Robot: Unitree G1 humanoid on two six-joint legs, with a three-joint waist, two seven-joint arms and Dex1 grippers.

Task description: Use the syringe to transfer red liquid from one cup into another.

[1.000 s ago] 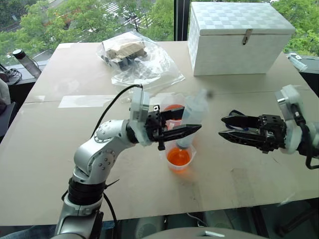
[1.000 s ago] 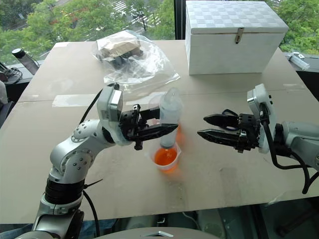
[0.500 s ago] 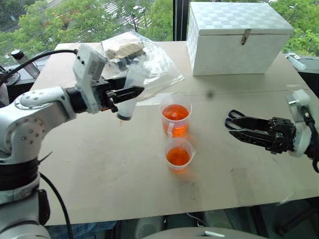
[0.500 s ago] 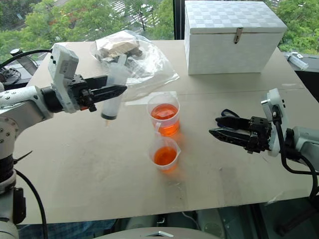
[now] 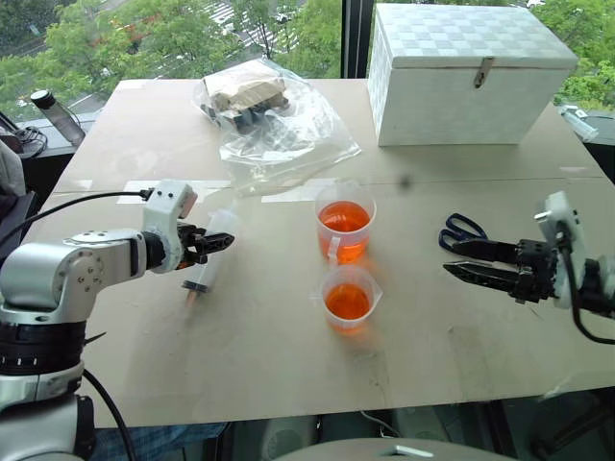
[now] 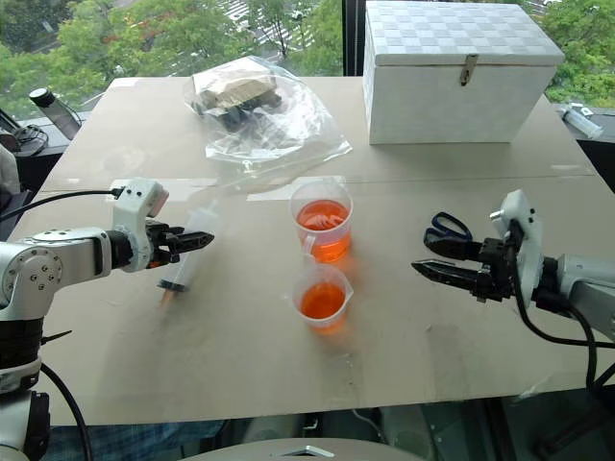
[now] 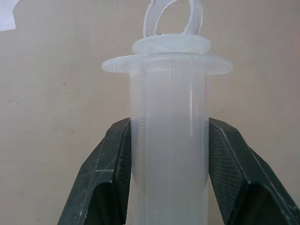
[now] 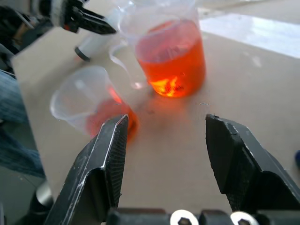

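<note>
The syringe (image 5: 208,255) hangs tilted over the left of the table, its small orange tip low near the tabletop. My left gripper (image 5: 213,244) is shut on its clear barrel (image 7: 168,159), a black finger (image 7: 110,178) pressed to each side. The taller cup (image 5: 344,223) with a handle stands mid-table and holds red liquid (image 5: 343,217). Just in front of it stands the shorter cup (image 5: 348,298), also with red liquid in its bottom. My right gripper (image 5: 450,257) hovers open to the right of both cups, pointing at them, nothing between its fingers (image 8: 108,159).
Blue-handled scissors (image 5: 461,230) lie just behind my right gripper. A white latched box (image 5: 471,72) stands at the back right and a crumpled clear plastic bag (image 5: 274,120) at the back middle. A bottle (image 5: 53,113) stands beyond the far left edge.
My left arm carried the syringe from over the shorter cup out to the left and down near the tabletop. The right gripper drifted slightly right and lower, still open.
</note>
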